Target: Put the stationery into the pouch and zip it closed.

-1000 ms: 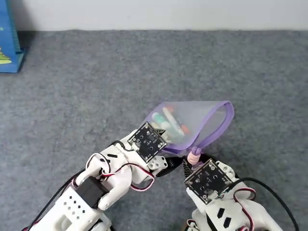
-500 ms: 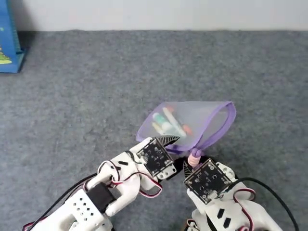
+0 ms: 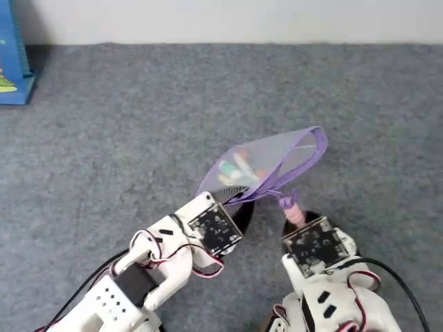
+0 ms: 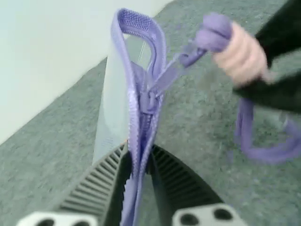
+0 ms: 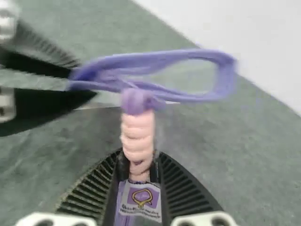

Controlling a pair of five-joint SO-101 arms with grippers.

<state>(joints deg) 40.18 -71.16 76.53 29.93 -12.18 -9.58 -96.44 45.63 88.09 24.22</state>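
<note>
Two arms rise from the lower edge of the high view over a grey, felt-like surface (image 3: 124, 131), which runs up to a pale wall (image 3: 242, 21) along the top of the frame. A blue box (image 3: 12, 66) stands at the upper left edge against that wall, well apart from everything else.

Just right of centre the pouch (image 3: 277, 155), translucent with a purple zip edge, is held up on edge, its far corner pointing to the upper right. Coloured stationery (image 3: 239, 168) shows through its wall at the lower left end.

The left gripper (image 3: 237, 196) is clamped on the pouch's zip edge at that end, with the purple tape pinched between its ribbed jaws. The right gripper (image 3: 299, 223), to the lower right of the pouch, is closed around the pink pull (image 3: 295, 213). A purple cord (image 5: 155, 75) ties the pull to the zip slider (image 4: 149, 99). Beyond the slider the two sides of the zip stand apart.
</note>
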